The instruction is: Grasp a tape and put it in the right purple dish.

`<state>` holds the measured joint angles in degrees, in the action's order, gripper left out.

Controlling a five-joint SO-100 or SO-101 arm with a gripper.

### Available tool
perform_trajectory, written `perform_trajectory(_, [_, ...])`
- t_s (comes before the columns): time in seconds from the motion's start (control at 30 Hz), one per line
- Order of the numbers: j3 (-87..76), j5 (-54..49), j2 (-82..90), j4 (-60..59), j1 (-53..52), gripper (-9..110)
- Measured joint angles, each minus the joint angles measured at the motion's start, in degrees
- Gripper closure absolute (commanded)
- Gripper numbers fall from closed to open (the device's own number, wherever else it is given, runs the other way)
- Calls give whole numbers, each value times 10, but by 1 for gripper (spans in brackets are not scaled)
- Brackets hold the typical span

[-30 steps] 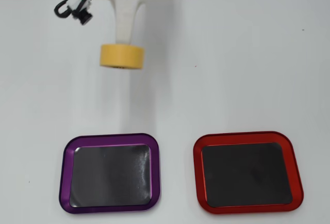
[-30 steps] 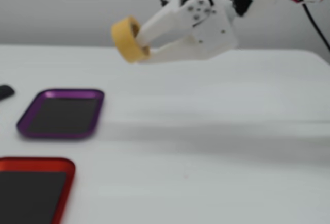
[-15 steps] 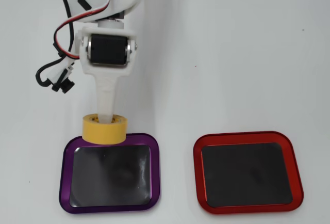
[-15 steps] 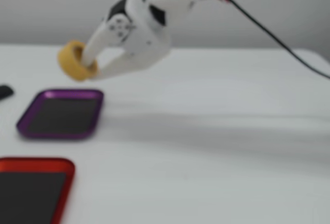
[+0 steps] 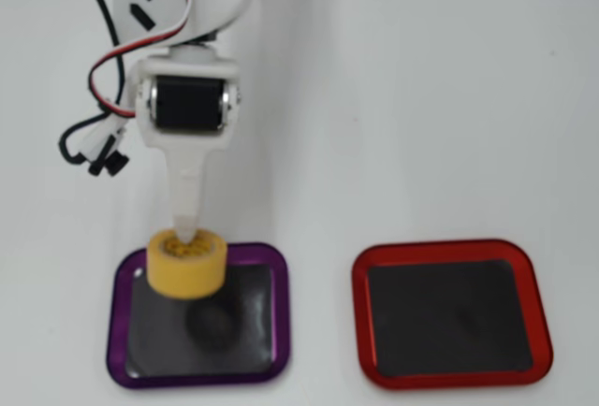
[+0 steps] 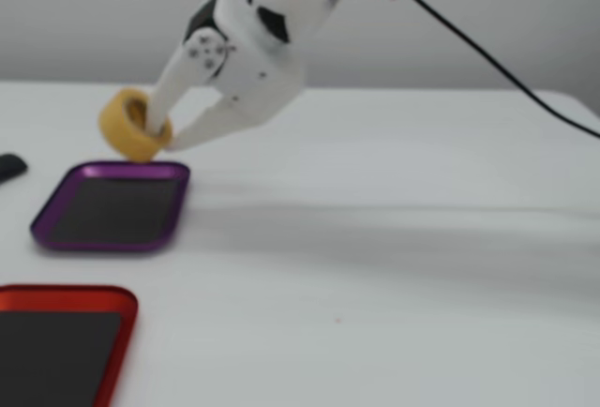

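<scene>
The yellow tape roll (image 5: 187,262) hangs in my white gripper (image 5: 187,236), held above the near edge of the purple-rimmed dish (image 5: 281,324), which lies at the left in the overhead view. One finger goes through the roll's core and the other presses its outer side. In the fixed view the tape (image 6: 126,126) is lifted over the far rim of the purple dish (image 6: 103,235), with my gripper (image 6: 157,132) shut on it. The roll's shadow falls on the dish's dark mat.
A red-rimmed tray (image 5: 449,252) with a dark mat lies to the right of the purple dish in the overhead view, and at the lower left in the fixed view (image 6: 111,299). Cables (image 5: 98,135) hang beside the arm. A small dark object (image 6: 9,166) sits at the left edge.
</scene>
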<state>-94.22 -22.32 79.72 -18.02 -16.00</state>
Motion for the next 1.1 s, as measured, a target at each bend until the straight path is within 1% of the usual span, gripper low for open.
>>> perform_trajectory(0.3, [4, -2, 0, -27, -1, 98])
perform_trajectory(0.4, [19, -2, 1, -72, 1, 93])
perform_trajectory(0.5, [33, 1, 33, -142, 3, 88])
perform_trajectory(0.67, [40, 7, 135, -279, 3, 87])
perform_trajectory(0.87, [36, 68, 295, -394, 3, 86])
perform_trajectory(0.97, [7, 99, 379, -445, 3, 86])
perform_trajectory(1.1, [-69, 158, 493, -481, 4, 86])
